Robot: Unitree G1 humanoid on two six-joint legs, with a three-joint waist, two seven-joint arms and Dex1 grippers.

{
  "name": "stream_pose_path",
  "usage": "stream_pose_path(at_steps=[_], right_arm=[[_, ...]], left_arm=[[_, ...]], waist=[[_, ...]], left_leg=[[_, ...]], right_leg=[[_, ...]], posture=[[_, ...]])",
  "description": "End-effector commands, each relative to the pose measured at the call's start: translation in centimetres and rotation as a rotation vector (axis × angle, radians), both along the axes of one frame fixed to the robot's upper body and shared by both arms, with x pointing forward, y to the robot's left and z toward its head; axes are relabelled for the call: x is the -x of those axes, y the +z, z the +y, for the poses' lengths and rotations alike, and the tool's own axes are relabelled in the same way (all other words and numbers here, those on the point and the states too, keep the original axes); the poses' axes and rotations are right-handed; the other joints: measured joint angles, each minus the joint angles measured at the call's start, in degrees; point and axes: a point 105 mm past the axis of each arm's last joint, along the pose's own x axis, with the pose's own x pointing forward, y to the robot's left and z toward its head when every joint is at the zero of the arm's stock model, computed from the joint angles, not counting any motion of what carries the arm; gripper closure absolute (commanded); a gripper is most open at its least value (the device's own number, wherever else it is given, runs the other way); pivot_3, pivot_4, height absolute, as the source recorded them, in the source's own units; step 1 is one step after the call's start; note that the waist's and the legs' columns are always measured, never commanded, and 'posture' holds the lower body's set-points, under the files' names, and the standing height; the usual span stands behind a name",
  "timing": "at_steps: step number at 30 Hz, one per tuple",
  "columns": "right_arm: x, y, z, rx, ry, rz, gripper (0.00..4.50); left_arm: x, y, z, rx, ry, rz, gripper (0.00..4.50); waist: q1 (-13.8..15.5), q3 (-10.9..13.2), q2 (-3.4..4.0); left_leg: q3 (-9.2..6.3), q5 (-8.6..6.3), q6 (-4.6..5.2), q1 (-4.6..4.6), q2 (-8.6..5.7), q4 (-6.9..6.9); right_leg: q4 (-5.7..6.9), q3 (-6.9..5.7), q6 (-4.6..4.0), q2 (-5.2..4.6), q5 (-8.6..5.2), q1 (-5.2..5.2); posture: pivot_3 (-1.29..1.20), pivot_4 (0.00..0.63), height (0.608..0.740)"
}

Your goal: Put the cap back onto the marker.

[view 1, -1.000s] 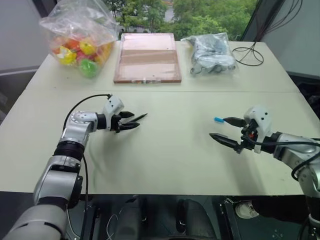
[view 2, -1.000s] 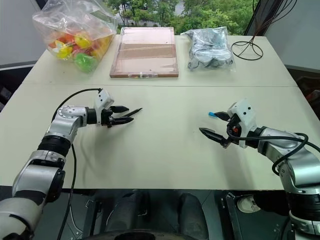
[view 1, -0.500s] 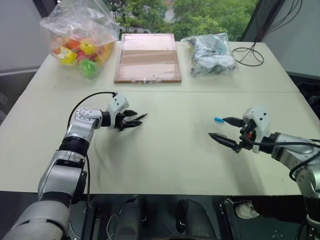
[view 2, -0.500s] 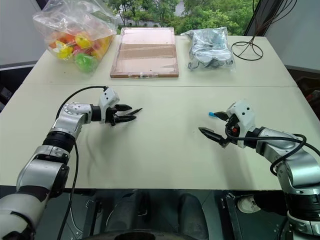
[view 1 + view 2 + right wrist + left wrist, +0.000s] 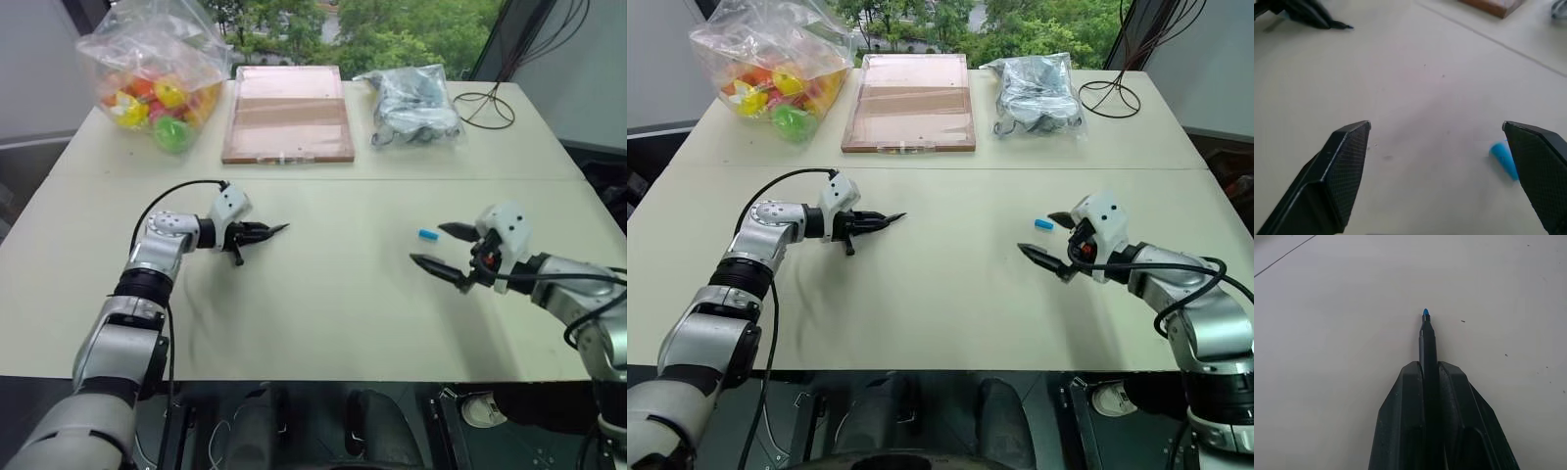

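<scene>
- The left gripper has its two black fingers pressed together on the marker, which sticks out past the fingertips with its light blue tip leading, just above the table.
- The right gripper hovers over the right side of the table, its fingers spread wide with nothing between them.
- The cap, a small bright blue piece, lies on the tabletop just beside the right gripper's far finger, not gripped.
- At the far edge sit a bag of colourful toys, a shallow wooden tray and a clear bag of dark parts.
</scene>
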Motion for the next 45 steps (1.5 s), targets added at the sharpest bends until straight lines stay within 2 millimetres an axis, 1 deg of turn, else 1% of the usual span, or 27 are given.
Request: stream_pose_path(at_steps=[1, 4, 6, 10, 12, 17, 21, 25, 31, 40, 43, 44, 45], right_arm=[[-1.5, 0.9, -1.6, 0.047, 0.004, -0.066, 0.01], [-2.6, 0.5, -2.5, 0.081, 0.031, -0.05, 0.01], [-3.4, -0.3, -3.2, 0.123, 0.055, -0.019, 0.01], [-4.3, -1.7, -4.2, 0.176, 0.102, 0.038, 0.01], [-4.7, -2.2, -4.5, 0.193, 0.118, 0.055, 0.01], [-5.3, -3.2, -5.2, 0.223, 0.135, 0.086, 0.01], [-5.7, -4.1, -5.4, 0.22, 0.132, 0.106, 0.01], [-5.9, -4.7, -5.0, 0.224, 0.149, 0.119, 0.01], [-6.3, -5.0, -4.7, 0.227, 0.16, 0.135, 0.01], [-6.5, -5.1, -4.1, 0.22, 0.182, 0.14, 0.01], [-6.7, -5.1, -3.9, 0.218, 0.183, 0.134, 0.83], [-6.8, -5.0, -3.7, 0.216, 0.186, 0.13, 1.54], [-6.8, -5.0, -3.6, 0.215, 0.189, 0.128, 1.88]], left_arm=[[-0.2, 3.7, -0.5, -0.003, -0.09, -0.119, 4.46], [0.3, 6.4, -1.7, 0.007, -0.187, -0.186, 4.46], [1.0, 8.4, -2.8, -0.012, -0.292, -0.234, 4.46], [2.4, 10.6, -3.8, -0.048, -0.415, -0.281, 4.46], [3.0, 11.1, -3.9, -0.065, -0.45, -0.292, 4.46], [4.5, 11.5, -3.7, -0.084, -0.487, -0.282, 4.46], [5.3, 11.2, -3.4, -0.064, -0.449, -0.271, 4.46], [5.8, 10.3, -2.5, -0.072, -0.409, -0.246, 4.46], [6.2, 9.8, -1.9, -0.072, -0.37, -0.231, 4.46], [6.6, 9.5, -2.2, -0.057, -0.355, -0.22, 4.46], [6.6, 9.2, -2.0, -0.058, -0.341, -0.217, 4.5], [6.6, 9.1, -1.9, -0.059, -0.338, -0.216, 4.5], [6.5, 9.1, -1.8, -0.06, -0.336, -0.216, 4.5]], waist=[[0.1, 0.0, -0.01], [0.1, 0.0, -0.02], [0.1, 0.0, -0.02], [-0.1, 0.0, 0.0], [-0.4, 0.0, 0.01], [-1.3, 0.0, 0.02], [-1.4, 0.0, 0.03], [-1.4, 0.0, 0.03], [-1.4, 0.0, 0.03], [-1.6, 0.0, 0.04], [-1.6, 0.0, 0.04], [-1.6, 0.0, 0.04], [-1.6, 0.0, 0.04]], left_leg=[[0.01, 0.0, 0.0, -0.01, 0.0, 0.0], [0.02, 0.03, -0.04, -0.03, -0.01, 0.0], [0.03, 0.05, -0.07, -0.03, -0.01, 0.01], [0.06, 0.15, -0.24, -0.01, -0.01, 0.01], [0.08, 0.2, -0.31, 0.0, -0.01, -0.01], [0.09, 0.25, -0.38, 0.01, 0.0, -0.02], [0.08, 0.26, -0.39, 0.02, 0.0, -0.02], [0.08, 0.26, -0.41, 0.04, 0.0, -0.03], [0.08, 0.27, -0.43, 0.06, 0.0, -0.02], [0.09, 0.28, -0.44, 0.11, 0.01, -0.03], [0.09, 0.28, -0.44, 0.12, 0.01, -0.04], [0.09, 0.28, -0.45, 0.14, 0.01, -0.03], [0.1, 0.28, -0.45, 0.14, 0.01, -0.03]], right_leg=[[0.0, 0.0, 0.0, 0.0, 0.0, -0.01], [0.0, -0.01, 0.0, 0.0, 0.0, -0.01], [0.0, 0.0, 0.01, 0.0, 0.0, -0.01], [0.0, 0.0, 0.01, 0.0, 0.0, -0.01], [0.01, 0.0, 0.02, 0.01, 0.0, -0.01], [0.04, 0.01, 0.03, 0.02, -0.01, -0.01], [0.06, 0.01, 0.04, 0.02, -0.01, -0.01], [0.07, 0.03, 0.04, 0.02, -0.01, -0.01], [0.09, 0.03, 0.03, 0.02, -0.01, 0.01], [0.1, 0.04, 0.03, 0.02, -0.01, 0.03], [0.11, 0.04, 0.03, 0.03, -0.01, 0.04], [0.11, 0.04, 0.03, 0.03, -0.01, 0.05], [0.11, 0.05, 0.03, 0.03, -0.01, 0.05]], posture=[[0.0, 0.15, 0.74], [0.0, 0.15, 0.74], [0.0, 0.15, 0.74], [0.0, 0.15, 0.74], [0.0, 0.15, 0.74], [0.0, 0.15, 0.74], [0.0, 0.15, 0.74], [0.0, 0.15, 0.74], [0.0, 0.15, 0.74], [0.0, 0.15, 0.74], [0.0, 0.15, 0.74], [0.0, 0.15, 0.74], [0.0, 0.15, 0.74]])
